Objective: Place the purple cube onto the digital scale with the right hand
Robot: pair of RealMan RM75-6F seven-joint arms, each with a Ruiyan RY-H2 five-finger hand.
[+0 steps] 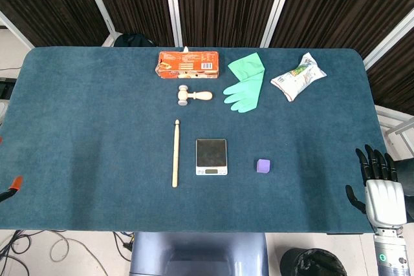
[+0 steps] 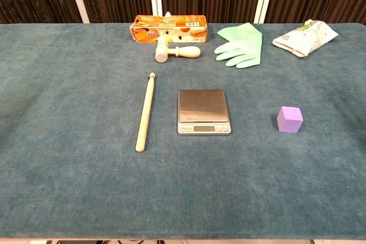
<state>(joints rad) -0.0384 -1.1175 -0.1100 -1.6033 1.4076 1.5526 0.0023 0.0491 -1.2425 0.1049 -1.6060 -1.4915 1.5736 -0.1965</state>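
Task not begun: purple cube [image 2: 290,119] sits flat on the table [image 2: 68,187], right of the digital scale [image 2: 203,111] and apart from it; platform bare. Right hand [image 1: 378,182] further right at the table edge, fingers apart, empty. Left hand partly seen at the left table edge. Cube has no long axis; faces roughly square to the scale.

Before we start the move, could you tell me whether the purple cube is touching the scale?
Apart. The chest view shows the purple cube sitting on the table cloth to the right of the scale, with a clear strip of bare cloth between them.
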